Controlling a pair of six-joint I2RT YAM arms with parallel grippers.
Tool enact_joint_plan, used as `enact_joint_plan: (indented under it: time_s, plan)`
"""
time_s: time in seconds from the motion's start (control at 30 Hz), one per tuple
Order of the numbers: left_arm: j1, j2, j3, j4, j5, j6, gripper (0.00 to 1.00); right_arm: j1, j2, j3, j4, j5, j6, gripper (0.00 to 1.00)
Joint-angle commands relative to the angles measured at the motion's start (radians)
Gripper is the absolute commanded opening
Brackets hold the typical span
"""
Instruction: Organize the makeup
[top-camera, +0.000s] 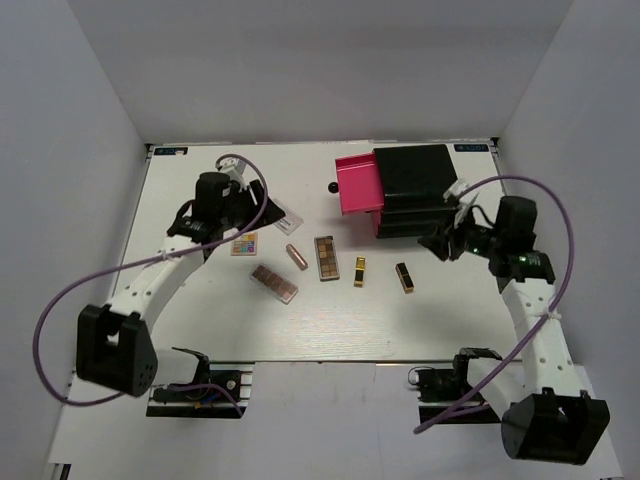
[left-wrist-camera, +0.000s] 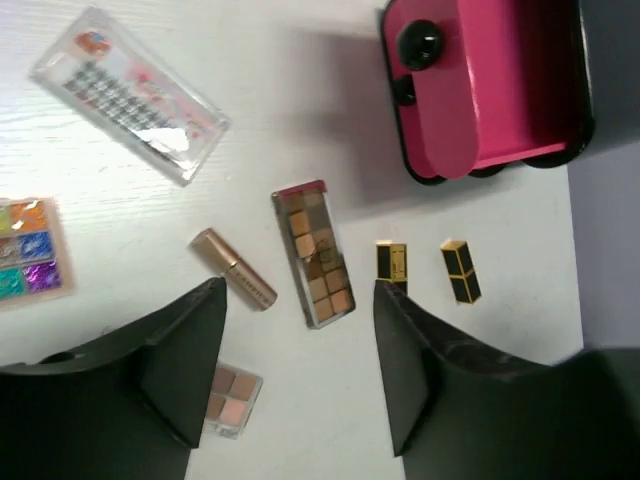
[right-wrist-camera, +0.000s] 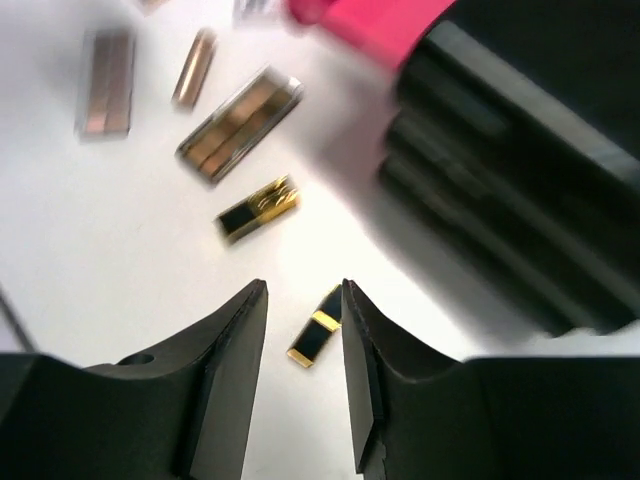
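The makeup lies mid-table: a colourful palette (top-camera: 244, 243), a clear lash case (top-camera: 283, 222), a rose-gold tube (top-camera: 297, 257), a brown palette (top-camera: 327, 257), a pink-brown palette (top-camera: 274, 283) and two gold-and-black lipsticks (top-camera: 359, 271) (top-camera: 404, 277). My left gripper (top-camera: 225, 215) hangs open above them; in its wrist view its gap (left-wrist-camera: 298, 290) frames table and part of the pink-brown palette below the brown palette (left-wrist-camera: 314, 253) and tube (left-wrist-camera: 233, 268). My right gripper (top-camera: 445, 240) is by the box, jaws narrowly apart (right-wrist-camera: 303, 290) and empty, over a lipstick (right-wrist-camera: 315, 340) lying on the table.
A big black box (top-camera: 410, 190) stands at the back right with one pink drawer (top-camera: 358, 185) pulled out toward the left. The drawer's inside (left-wrist-camera: 500, 90) looks empty. White walls close in the table on three sides.
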Motion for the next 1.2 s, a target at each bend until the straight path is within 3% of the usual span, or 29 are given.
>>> enact_joint_plan:
  time_s: [0.0,0.07,0.23,0.53,0.83,1.17]
  plan:
    - [0.002,-0.113,-0.077,-0.093,-0.156,0.130,0.72,0.124,0.016,-0.066,-0.068,0.068,-0.068,0.42]
    - [0.002,-0.160,-0.108,-0.096,-0.189,0.156,0.79,0.189,0.051,-0.114,-0.070,0.155,-0.068,0.44]
    - [0.002,-0.202,-0.121,-0.111,-0.190,0.177,0.82,0.378,0.101,-0.190,0.001,0.366,0.012,0.51]
    - [0.002,-0.214,-0.123,-0.119,-0.187,0.193,0.84,0.504,0.207,-0.244,0.116,0.717,0.123,0.66]
    - [0.002,-0.200,-0.123,-0.114,-0.152,0.193,0.85,0.507,0.240,-0.259,0.185,0.856,0.153,0.73]
    - [0.002,-0.199,-0.131,-0.100,-0.097,0.194,0.85,0.502,0.394,-0.206,0.184,0.854,0.182,0.66]
